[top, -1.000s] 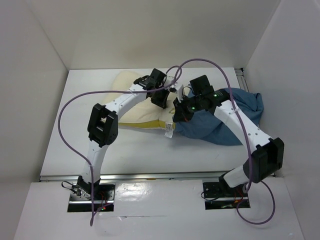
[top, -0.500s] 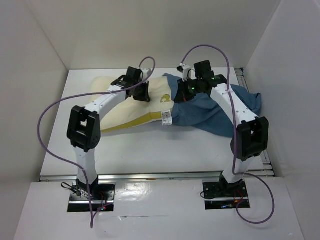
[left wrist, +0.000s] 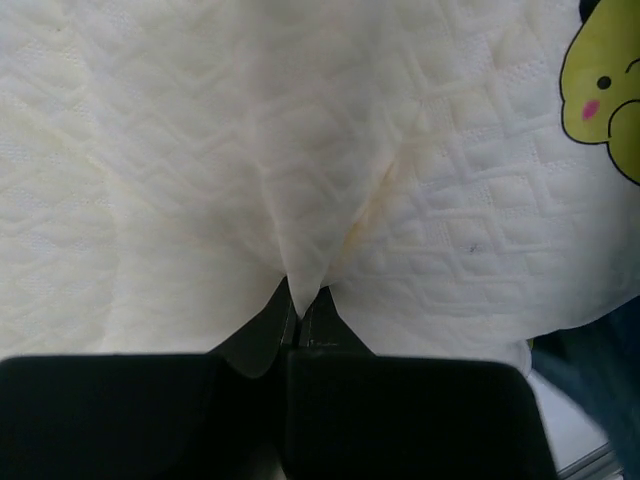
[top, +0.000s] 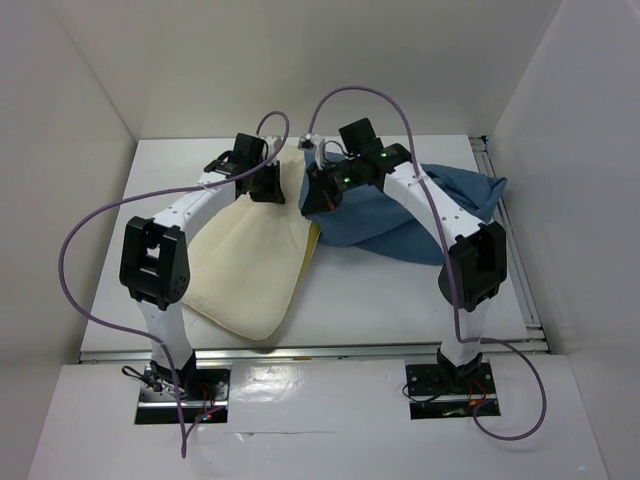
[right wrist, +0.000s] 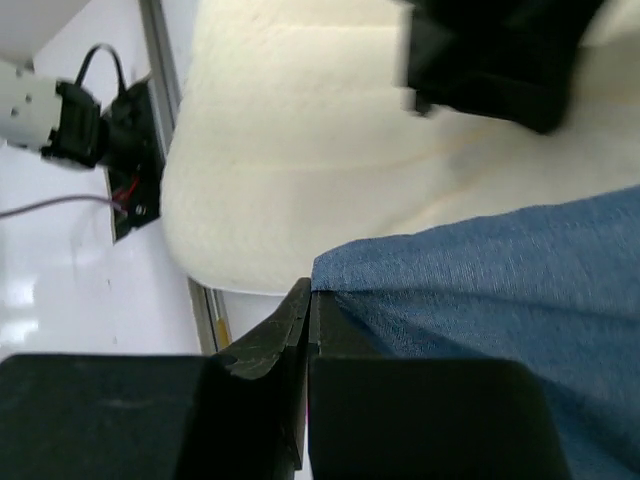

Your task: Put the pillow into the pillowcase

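The cream-yellow pillow (top: 250, 265) hangs lifted at its far end and drapes down toward the table's near edge. My left gripper (top: 268, 185) is shut on a pinch of its textured fabric (left wrist: 300, 180); a yellow logo (left wrist: 605, 85) shows at the right of the left wrist view. The denim-blue pillowcase (top: 400, 210) lies to the right of the pillow. My right gripper (top: 318, 195) is shut on its left edge (right wrist: 480, 280), held up beside the pillow (right wrist: 300, 150).
White enclosure walls stand on the left, back and right. A metal rail (top: 300, 352) runs along the table's near edge. Purple cables loop above both arms. The left arm's black body (right wrist: 500, 60) shows in the right wrist view.
Both grippers have moved left. The pillow swung from lying crosswise to hanging down toward the near edge. The pillowcase's left edge was dragged left with the right gripper.
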Tool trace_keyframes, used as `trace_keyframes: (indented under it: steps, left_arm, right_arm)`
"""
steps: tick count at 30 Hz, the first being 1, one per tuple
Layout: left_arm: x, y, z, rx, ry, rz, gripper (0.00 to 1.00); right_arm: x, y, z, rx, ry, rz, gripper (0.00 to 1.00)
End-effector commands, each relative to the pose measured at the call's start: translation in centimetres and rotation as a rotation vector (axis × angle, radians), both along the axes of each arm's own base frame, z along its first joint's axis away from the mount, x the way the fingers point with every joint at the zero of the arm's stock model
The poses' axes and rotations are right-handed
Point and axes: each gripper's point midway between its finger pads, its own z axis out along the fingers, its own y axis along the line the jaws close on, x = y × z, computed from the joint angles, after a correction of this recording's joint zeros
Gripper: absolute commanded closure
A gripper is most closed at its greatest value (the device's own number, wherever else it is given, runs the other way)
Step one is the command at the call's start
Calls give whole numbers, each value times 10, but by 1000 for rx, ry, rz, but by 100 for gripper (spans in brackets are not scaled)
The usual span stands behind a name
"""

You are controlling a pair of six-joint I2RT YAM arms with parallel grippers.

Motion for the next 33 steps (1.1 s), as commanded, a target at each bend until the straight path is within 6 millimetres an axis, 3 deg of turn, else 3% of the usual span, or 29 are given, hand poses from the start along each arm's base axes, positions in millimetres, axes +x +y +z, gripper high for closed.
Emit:
trace_keyframes:
  steps: [1,3,5,8,10,12,16,21,27,31,33]
  left_arm:
    - [36,-9,38,-81,-143,-3,100]
    - [37,-5,33,-78,-136,-9,100]
    - [36,-8,29,-84,-127,-32,100]
    - [22,-13,14,-102,-75,-77,100]
    - [12,-16,8,-111,-57,-118,100]
    - [-2,-16,12,-91,-56,-162,100]
    - [-43,-17,5,-98,-8,-299,100]
    - [-101,-25,-10,-77,56,-499,100]
    - [-129,-29,-10,-46,70,-602,100]
    - [-133,-45,-18,-56,104,-637,100]
    - [-130,-55,-15,-61,98,-647,100]
  right_arm:
    - [-38,9,23,-3,-102,124,100]
    - [-46,3,16,-40,-112,116,100]
    - [-41,1,15,-55,-136,94,100]
    - [-17,0,8,-107,-171,1,100]
    - [16,-13,-5,-179,-197,-127,100]
    - [49,-39,-10,-190,-156,-250,100]
    - [93,-73,-3,-132,-89,-383,100]
    - [117,-80,19,-36,-78,-405,100]
    - [110,-69,30,29,-60,-336,100]
    - [94,-55,31,54,-43,-268,100]
    - [73,-44,35,76,-34,-192,100]
